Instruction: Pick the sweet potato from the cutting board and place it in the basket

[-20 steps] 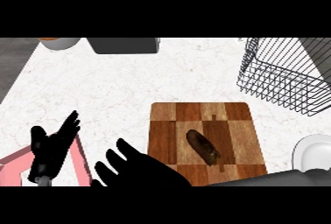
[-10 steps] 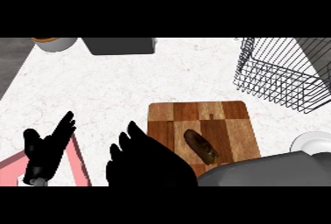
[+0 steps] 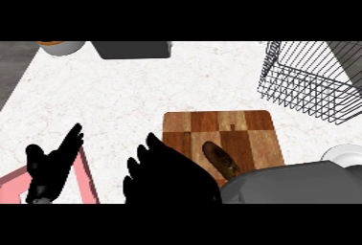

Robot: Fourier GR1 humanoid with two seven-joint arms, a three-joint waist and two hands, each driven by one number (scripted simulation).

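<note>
You see the sweet potato (image 3: 220, 160) lying on the cutting board (image 3: 226, 129), in the lower right part of the frame, its lower end hidden behind the grey forearm (image 3: 297, 184) that comes in from the bottom right. The board rests flat on the pale speckled tabletop (image 3: 127, 100).

Your right robot hand (image 3: 173, 177) sits at the bottom centre, just left of the sweet potato, overlapping the board's lower left corner. Its fingers are spread wide and straight, pointing up and left, and they hold nothing. Whether it touches the board you cannot tell.

Your left robot hand (image 3: 53, 167) rests at the lower left edge, fingers straight and open, over a pink object (image 3: 84, 184) of which only part shows.

The wire basket (image 3: 311, 79) stands at the upper right, well apart from the board. A white dish (image 3: 345, 154) peeks in at the right edge. A grey box (image 3: 133, 49) and a round container (image 3: 62, 46) sit along the top left.
</note>
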